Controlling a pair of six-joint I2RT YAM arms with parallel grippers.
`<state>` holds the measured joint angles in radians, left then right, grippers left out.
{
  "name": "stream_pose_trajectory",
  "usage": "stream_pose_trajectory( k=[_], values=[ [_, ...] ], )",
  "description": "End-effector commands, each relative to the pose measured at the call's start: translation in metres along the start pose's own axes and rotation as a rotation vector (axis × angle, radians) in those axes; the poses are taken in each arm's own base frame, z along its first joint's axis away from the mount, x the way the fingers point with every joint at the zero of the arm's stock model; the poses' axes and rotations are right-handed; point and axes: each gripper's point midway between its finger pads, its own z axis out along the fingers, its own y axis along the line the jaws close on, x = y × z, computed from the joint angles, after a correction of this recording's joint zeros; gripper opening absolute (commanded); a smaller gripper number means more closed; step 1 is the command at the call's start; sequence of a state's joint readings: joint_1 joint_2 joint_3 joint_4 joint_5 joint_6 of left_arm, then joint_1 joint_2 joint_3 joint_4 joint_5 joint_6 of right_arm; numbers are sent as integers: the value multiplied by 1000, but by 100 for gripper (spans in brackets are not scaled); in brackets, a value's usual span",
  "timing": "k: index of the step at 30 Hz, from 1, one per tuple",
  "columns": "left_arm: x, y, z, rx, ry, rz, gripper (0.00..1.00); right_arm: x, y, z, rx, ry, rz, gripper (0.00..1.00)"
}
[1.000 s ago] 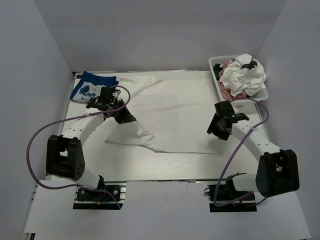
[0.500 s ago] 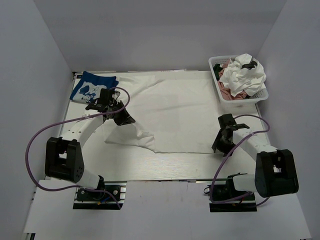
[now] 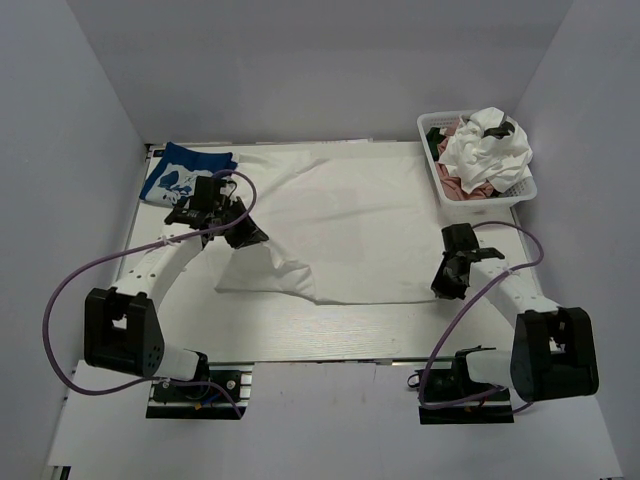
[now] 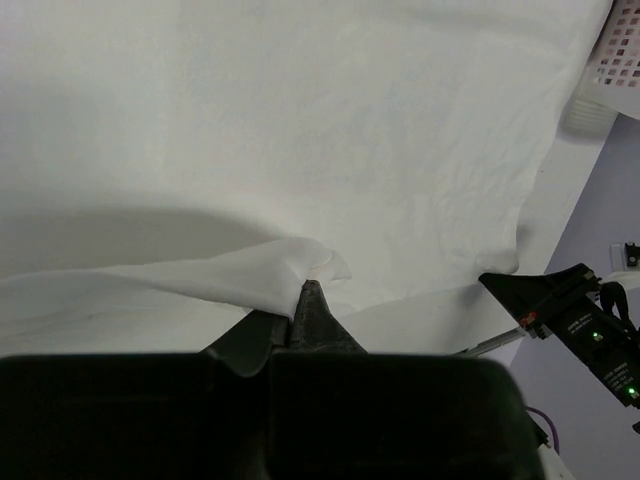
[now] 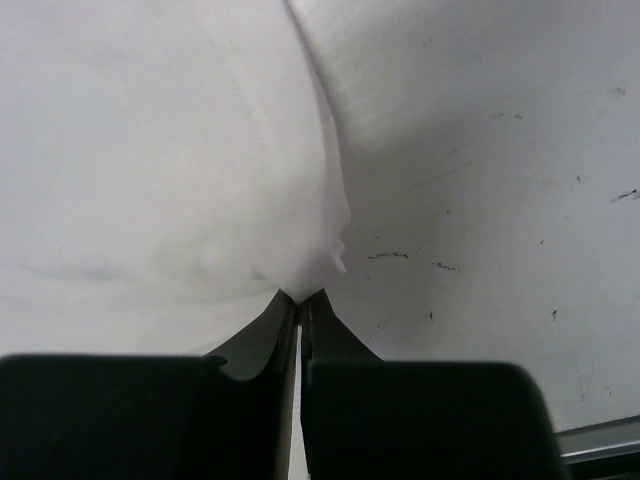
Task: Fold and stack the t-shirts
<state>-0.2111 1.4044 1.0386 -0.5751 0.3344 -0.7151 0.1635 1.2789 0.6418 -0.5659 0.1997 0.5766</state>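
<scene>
- table [image 3: 330,325]: pale wood-grain top with grey walls [image 3: 60,150] on three sides. nothing lies between the two arms except cloth.
- purple cables [image 3: 62,290]: one loops wide of each arm, clear of the cloth.
- large white t-shirt [image 3: 350,210]: spread flat over the middle of the table, reaching the far edge. its near-left part is lifted and folded over on itself, and its near-right corner is still down on the wood.
- left gripper [image 4: 305,298]: fingers together, clamped on the raised near-left fold of the large white t-shirt.
- right gripper [image 5: 298,300]: fingers closed tight on the near-right corner of the same shirt, with scuffed bare table just to its right.
- blue t-shirt [image 3: 180,172]: white graphic, lying at the far-left corner just beside the spread shirt and behind the left gripper.
- mesh basket [image 3: 527,190]: white plastic, at the far-right corner beside the shirt's right edge.
  - contents: crumpled white tee [image 3: 487,148] heaped on top, above the rim.
  - contents: dusty-pink tee [image 3: 466,187] beneath it.
  - contents: a dark scrap at the far inner corner, colour unclear.
</scene>
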Motion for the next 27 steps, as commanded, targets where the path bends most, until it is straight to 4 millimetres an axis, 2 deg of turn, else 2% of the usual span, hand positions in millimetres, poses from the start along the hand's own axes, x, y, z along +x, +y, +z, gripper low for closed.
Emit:
stream_pose_trajectory(
  k=[1,4,5,8,9,10,11,12,14,16,17,18,19,20,21,22,23,24,26,27],
  values=[
    [-19,-17,-15,38,-73,25,0,-32,10,-19,-47,-113,-15,0],
    [-35,-21,-16,10,-113,26,0,-56,23,-34,-83,-163,-14,0],
    [-38,-19,-12,-1,-114,24,0,-59,24,-32,-72,-154,0,0],
    [-56,-31,-9,19,-157,28,0,-85,41,-43,-131,-206,12,0],
    [-72,-32,-6,6,-192,15,0,-86,43,-38,-126,-188,9,0],
    [-78,-34,-4,-1,-203,14,0,-103,51,-47,-147,-222,18,0],
    [-91,-39,-6,-13,-236,16,0,-107,52,-41,-134,-207,19,0],
    [-97,-31,3,-44,-229,2,0,-124,59,-49,-150,-238,24,0],
    [-117,-36,3,-51,-267,10,0,-130,61,-41,-137,-222,28,0],
    [-132,-29,13,-81,-296,1,0,-147,69,-43,-152,-235,18,0],
    [-143,-30,12,-80,-323,-2,0,-155,72,-47,-157,-249,18,0],
    [-148,-26,14,-83,-332,6,0,-154,72,-36,-137,-220,11,0],
    [-161,-34,15,-57,-379,17,0,-166,75,-40,-141,-241,18,0],
    [-167,-28,23,-66,-383,32,0,-170,76,-38,-137,-242,17,0],
    [-173,-31,25,-54,-398,37,0,-169,75,-25,-117,-213,14,0],
    [-184,-28,33,-54,-412,41,0,-179,79,-29,-121,-234,11,0],
    [-188,-26,37,-61,-420,40,0,-178,78,-15,-94,-206,8,0],
    [-192,-20,41,-67,-425,32,0,-180,78,-12,-87,-202,-4,0],
    [-204,-23,46,-58,-458,48,0,-197,83,-9,-86,-226,-7,0],
    [-205,-9,56,-85,-442,44,0,-203,86,-3,-79,-224,-26,0]
  ],
)
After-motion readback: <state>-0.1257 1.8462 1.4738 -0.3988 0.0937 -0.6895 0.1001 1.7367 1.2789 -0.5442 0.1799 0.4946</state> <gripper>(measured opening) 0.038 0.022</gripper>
